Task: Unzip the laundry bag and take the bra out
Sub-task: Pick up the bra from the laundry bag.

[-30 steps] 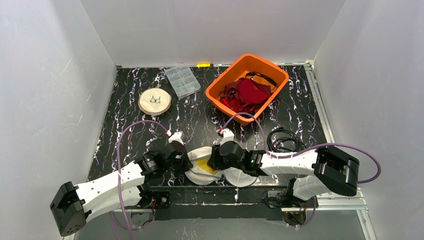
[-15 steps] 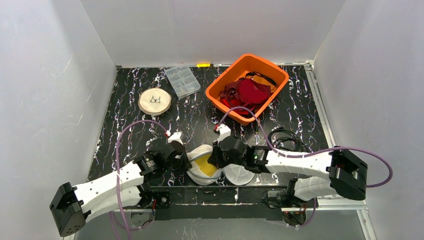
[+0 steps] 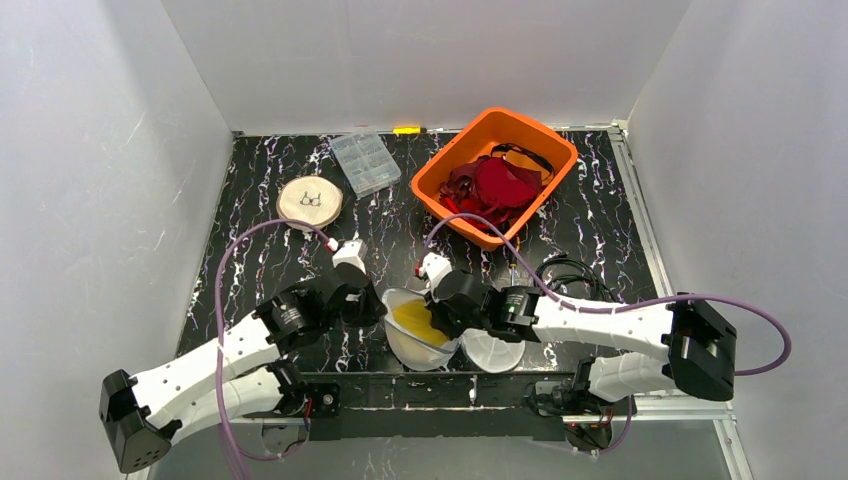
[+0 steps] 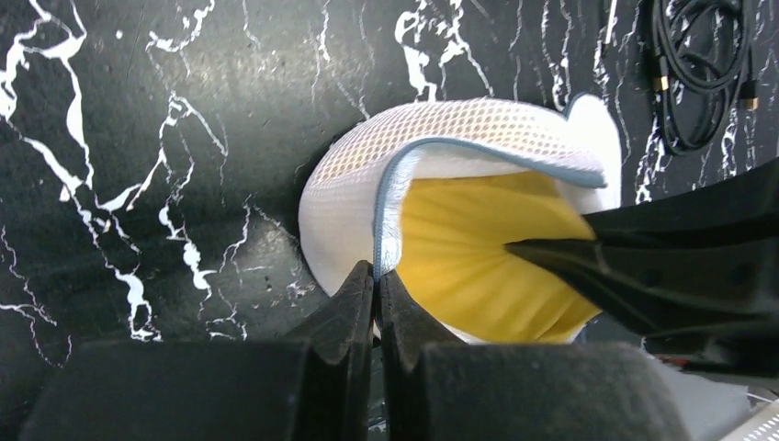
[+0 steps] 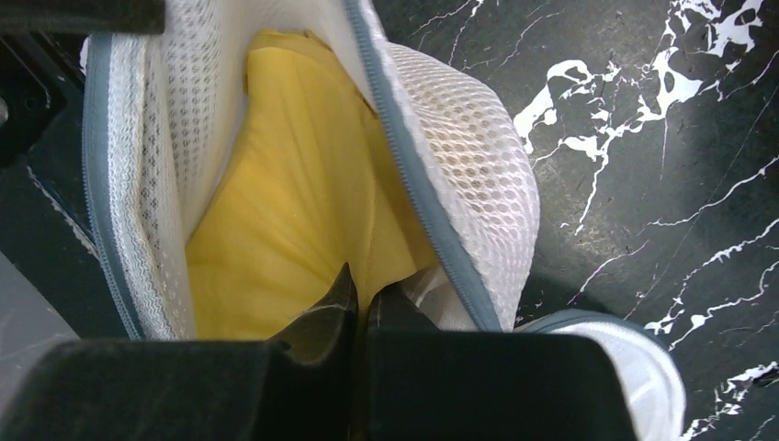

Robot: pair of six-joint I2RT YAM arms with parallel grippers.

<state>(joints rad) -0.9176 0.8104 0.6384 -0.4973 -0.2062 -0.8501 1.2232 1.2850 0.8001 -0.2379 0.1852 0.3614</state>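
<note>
Bra (image 5: 276, 211) pinched in right claw (image 5: 363, 292), plain only from wrist

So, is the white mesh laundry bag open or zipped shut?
Open. The white mesh laundry bag's grey-blue zipper edges gape apart, exposing a yellow garment inside, which the right pincer is shut on.

Pair of arms, left arm (image 3: 215, 362) and right arm (image 3: 600, 322): white link shells, black cylindrical joint housings. Purple cable (image 3: 219, 310) looped along each. White wrist camera housing (image 3: 348, 254), small red detail. Fingers (image 4: 354, 308): black, matte, tapered.
</note>
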